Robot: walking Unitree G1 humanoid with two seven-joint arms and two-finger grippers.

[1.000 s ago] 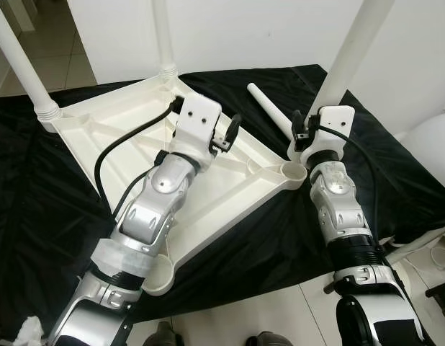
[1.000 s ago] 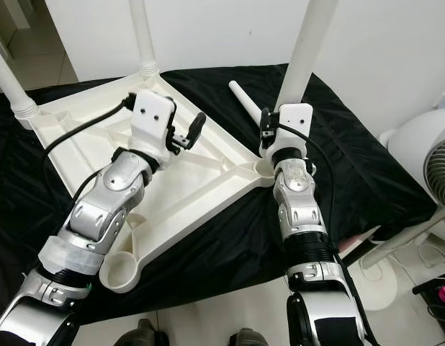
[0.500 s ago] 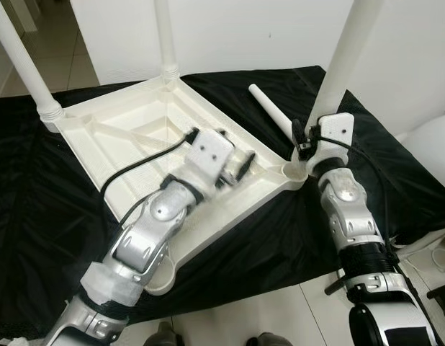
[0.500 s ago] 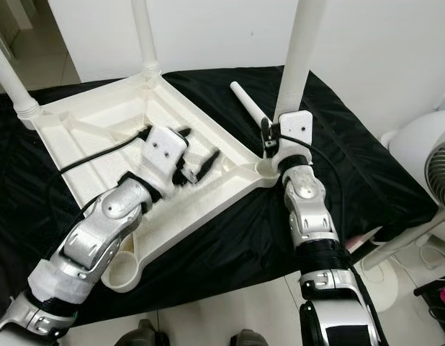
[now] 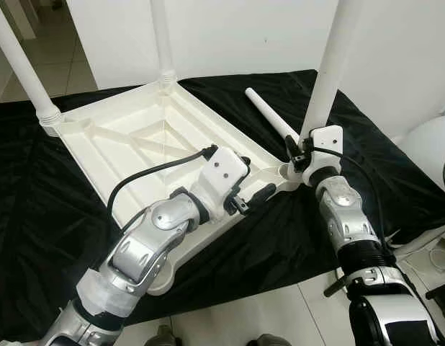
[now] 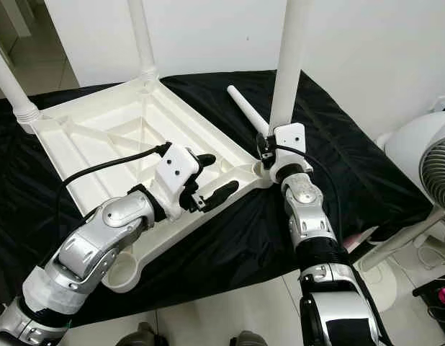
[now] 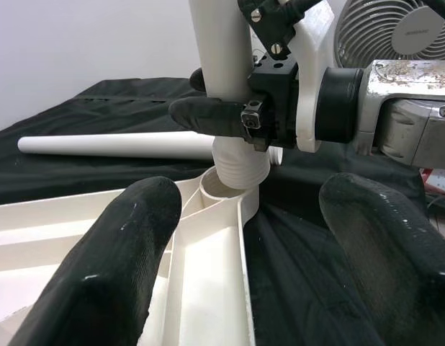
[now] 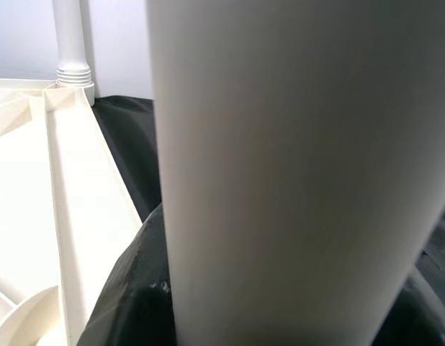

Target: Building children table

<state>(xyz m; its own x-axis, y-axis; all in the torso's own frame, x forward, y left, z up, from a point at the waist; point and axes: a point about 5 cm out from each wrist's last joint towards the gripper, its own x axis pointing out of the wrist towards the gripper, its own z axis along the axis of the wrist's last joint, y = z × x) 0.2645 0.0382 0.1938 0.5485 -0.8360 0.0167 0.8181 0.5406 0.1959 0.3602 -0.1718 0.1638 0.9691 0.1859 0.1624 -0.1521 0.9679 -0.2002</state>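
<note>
The white table top lies upside down on a black cloth. Two white legs stand in its far corners. My right gripper is shut on a third leg and holds it upright. That leg's threaded end sits at the mouth of the right corner socket. My left gripper is open, low over the table's rim just left of that corner, with its fingers pointing at the socket. A loose leg lies on the cloth behind.
The near corner socket holds no leg and lies near the cloth's front edge. A white fan stands on the floor at the right. A white wall rises close behind the cloth.
My left gripper has swung from above the table's middle down and right to the rim beside the right corner. The held leg now stands straighter over the socket.
</note>
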